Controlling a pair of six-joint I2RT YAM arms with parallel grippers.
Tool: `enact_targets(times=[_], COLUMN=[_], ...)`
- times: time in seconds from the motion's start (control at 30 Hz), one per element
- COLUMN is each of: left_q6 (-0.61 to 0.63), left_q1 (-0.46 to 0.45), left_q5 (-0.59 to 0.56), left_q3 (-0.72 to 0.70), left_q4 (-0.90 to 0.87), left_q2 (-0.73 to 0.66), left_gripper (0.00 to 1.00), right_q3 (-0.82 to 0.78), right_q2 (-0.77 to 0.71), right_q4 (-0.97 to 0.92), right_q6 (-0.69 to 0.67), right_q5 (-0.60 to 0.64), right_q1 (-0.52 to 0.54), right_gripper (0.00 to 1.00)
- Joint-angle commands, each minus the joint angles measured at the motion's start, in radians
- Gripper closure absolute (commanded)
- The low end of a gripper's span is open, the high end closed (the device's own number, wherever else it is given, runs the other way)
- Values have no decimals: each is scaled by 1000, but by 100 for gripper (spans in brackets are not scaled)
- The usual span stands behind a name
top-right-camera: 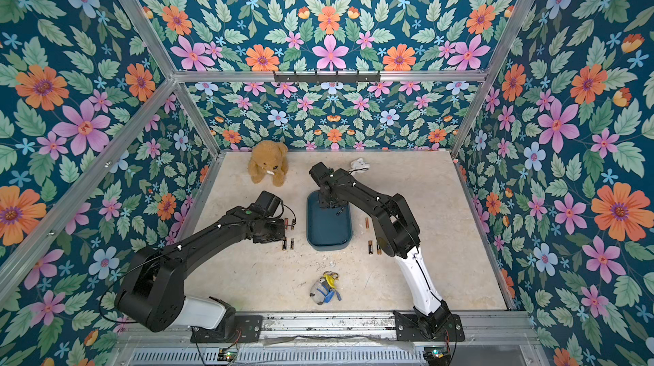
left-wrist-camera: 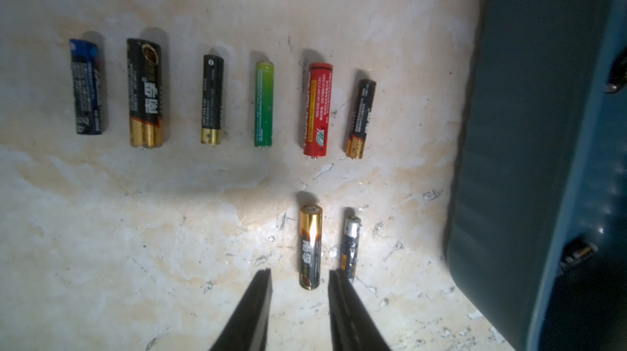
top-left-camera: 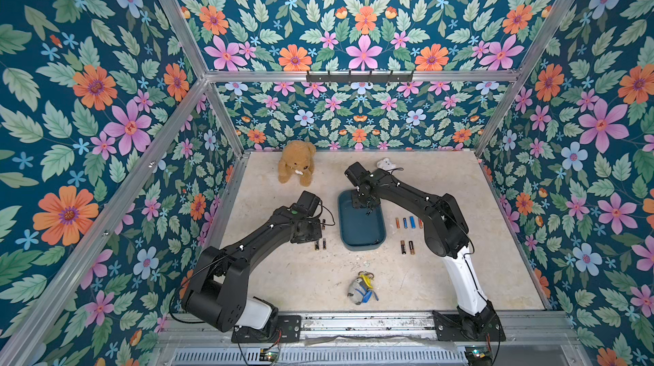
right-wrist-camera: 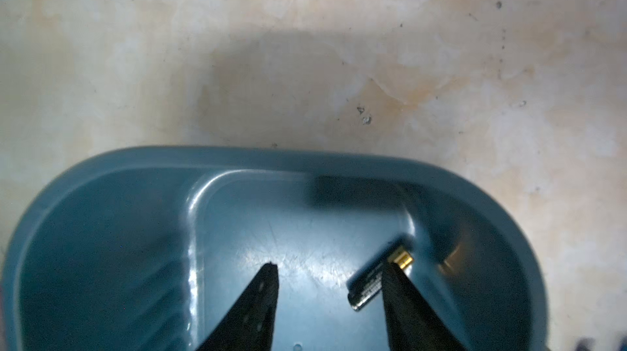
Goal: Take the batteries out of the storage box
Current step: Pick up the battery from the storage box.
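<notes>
Pale marbled surface (top-left-camera: pixel 311 275) spreads out before me, closed in by flowered walls (top-left-camera: pixel 364 28). Nearest me, on the near side of the storage box (top-left-camera: pixel 364 244) and well apart from it, a grey plush toy (top-left-camera: pixel 361 288) with yellow and blue bits lies alone. Left of the box my left claw (left-wrist-camera: pixel 300 270) hangs low over the surface, jaws narrowly parted and holding nothing. The near end of a gold-and-black battery (left-wrist-camera: pixel 310 247) lies between the tips, touched by neither. A small dark battery (left-wrist-camera: pixel 351 247) lies just beside it, towards the box. Farther out on that side a row of six batteries (left-wrist-camera: pixel 212 100) lies side by side: blue, black and gold, a slimmer black one, green, red, and black with an orange end. Right of the box a pair of black batteries (top-left-camera: pixel 403 247) lies nearer me, and a row of four batteries (top-left-camera: pixel 405 222), orange, two blue and red, lies beyond them. My right claw (right-wrist-camera: pixel 329 263) reaches down into the far end of the box, jaws wide and gripping nothing. One black battery (right-wrist-camera: pixel 368 285) lies slanted on the box floor by the wall, partly hidden behind one finger (right-wrist-camera: pixel 407 298); I cannot tell whether that finger touches it. Beyond the box, a brown teddy bear (top-left-camera: pixel 296 162) sits off to the left and a small white toy (top-left-camera: pixel 386 164) to the right.
</notes>
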Motion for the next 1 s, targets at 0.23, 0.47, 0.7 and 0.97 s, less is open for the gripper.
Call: enact_targets(times=[0.23, 0.47, 0.7, 0.97], left_q6=[3, 4, 5, 4], left_q1=[2, 1, 2, 1], left_q5=[-2, -2, -3, -1], left_q3=[2, 0, -2, -5], left_q4=[-1, -4, -5, -7], left_q2=[-4, -5, -5, -5], left_gripper=[65, 65, 65, 65], right_q3=[-24, -46, -89, -144], right_q2=[-5, -12, -23, -47], right_q4=[-46, -51, -27, 30], right_q6=[114, 130, 138, 129], right_q5=[56, 67, 50, 20], right_q1=[1, 1, -13, -36], right_gripper=[50, 50, 51, 58])
